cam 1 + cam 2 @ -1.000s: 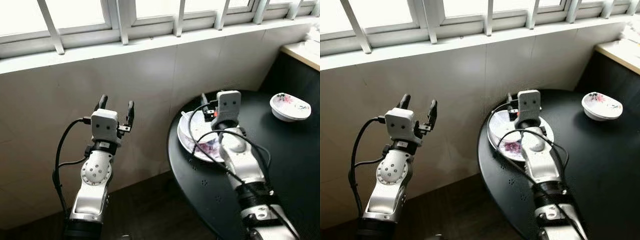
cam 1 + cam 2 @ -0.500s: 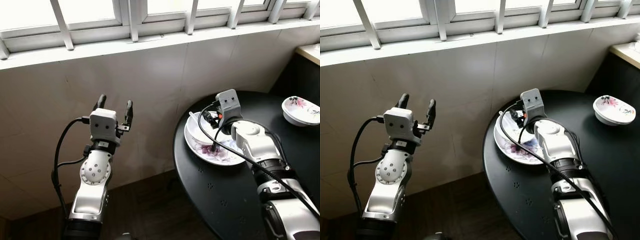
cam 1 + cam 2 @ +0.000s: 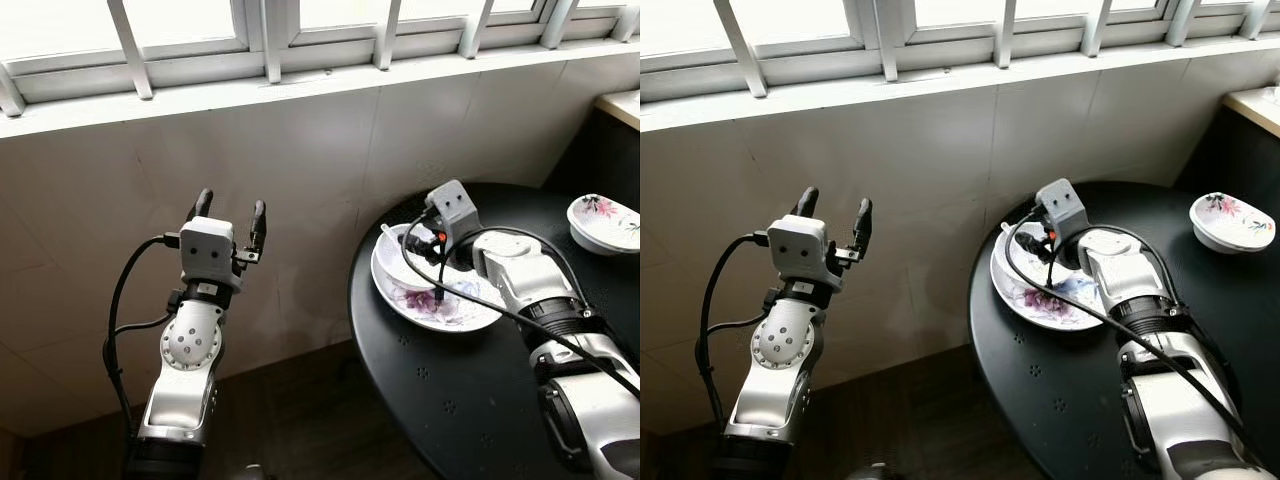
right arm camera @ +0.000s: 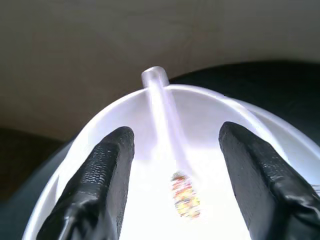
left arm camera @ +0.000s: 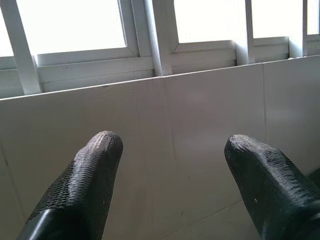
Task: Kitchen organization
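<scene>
Both fingers (image 4: 107, 175) of right end effector (image 4: 175, 165) straddle spoon (image 4: 167, 125) — bowl (image 3: 400, 262) near table (image 3: 450, 400) edge.

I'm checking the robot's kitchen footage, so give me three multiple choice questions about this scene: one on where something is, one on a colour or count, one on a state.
1. Where does the spoon lie?
A. in the bowl on the floral plate
B. on the floor
C. on the windowsill

2. What colour is the round table?
A. white
B. black
C. red

3. How is the left gripper?
A. shut on a cup
B. open, holding nothing
C. shut on a cloth

Key: 1 A, the right wrist view shows its handle over the bowl rim, the right gripper open astride it; 2 B, its top is black; 3 B, fingers apart before the wall.
</scene>
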Robot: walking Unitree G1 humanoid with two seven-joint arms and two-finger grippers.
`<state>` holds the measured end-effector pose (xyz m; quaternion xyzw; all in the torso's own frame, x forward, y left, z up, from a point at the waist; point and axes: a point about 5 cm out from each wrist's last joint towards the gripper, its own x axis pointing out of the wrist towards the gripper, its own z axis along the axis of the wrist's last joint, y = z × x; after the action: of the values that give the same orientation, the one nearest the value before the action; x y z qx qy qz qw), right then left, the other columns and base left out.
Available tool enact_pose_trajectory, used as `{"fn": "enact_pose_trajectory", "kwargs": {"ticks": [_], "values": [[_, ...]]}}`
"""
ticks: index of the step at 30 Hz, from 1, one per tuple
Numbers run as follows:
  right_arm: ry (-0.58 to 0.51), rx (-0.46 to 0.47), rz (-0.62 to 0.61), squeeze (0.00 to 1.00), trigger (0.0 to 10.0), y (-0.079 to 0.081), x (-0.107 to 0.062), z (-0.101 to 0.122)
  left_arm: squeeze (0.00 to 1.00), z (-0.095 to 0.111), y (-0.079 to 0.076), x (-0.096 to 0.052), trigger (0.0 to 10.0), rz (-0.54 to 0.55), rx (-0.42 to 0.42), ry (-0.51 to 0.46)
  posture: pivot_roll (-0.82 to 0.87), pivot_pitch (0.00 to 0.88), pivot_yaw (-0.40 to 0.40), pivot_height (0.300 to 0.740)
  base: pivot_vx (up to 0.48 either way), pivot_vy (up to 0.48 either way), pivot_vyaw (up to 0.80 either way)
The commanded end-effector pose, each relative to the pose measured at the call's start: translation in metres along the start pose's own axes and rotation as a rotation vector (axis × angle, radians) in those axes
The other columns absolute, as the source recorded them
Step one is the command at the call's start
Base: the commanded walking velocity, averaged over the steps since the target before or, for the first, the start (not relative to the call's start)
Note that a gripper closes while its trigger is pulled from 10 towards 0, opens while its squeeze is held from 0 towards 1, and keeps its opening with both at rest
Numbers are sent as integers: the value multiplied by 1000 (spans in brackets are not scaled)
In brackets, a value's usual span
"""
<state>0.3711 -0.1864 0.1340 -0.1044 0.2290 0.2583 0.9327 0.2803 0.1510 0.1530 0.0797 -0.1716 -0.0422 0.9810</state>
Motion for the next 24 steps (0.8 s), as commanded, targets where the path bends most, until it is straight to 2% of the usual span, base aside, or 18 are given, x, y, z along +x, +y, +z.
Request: {"fn": "enact_pose_trajectory", "kwargs": {"ticks": [1, 4, 7, 13, 24], "values": [[14, -7, 18, 0, 10000, -3, -1, 3, 0, 0, -2, 0, 10000, -4, 5, 3, 48, 0, -47, 740, 0, 0, 0], [41, -56, -1, 0, 10000, -7, 0, 0, 0, 0, -2, 0, 10000, -3, 5, 4, 52, 0, -50, 740, 0, 0, 0], [46, -84, 21, 0, 10000, -3, 4, 2, 0, -1, -2, -1, 10000, -1, 5, 5, 51, 0, -50, 740, 0, 0, 0], [88, -115, 10, 0, 10000, -1, 8, -3, 0, 0, -4, 0, 10000, -1, 6, 4, 63, 0, -56, 740, 0, 0, 0], [150, -54, 29, 0, 10000, 3, 14, -7, 0, -1, -3, -1, 10000, 7, 7, 5, 65, 0, -63, 740, 0, 0, 0]]}}
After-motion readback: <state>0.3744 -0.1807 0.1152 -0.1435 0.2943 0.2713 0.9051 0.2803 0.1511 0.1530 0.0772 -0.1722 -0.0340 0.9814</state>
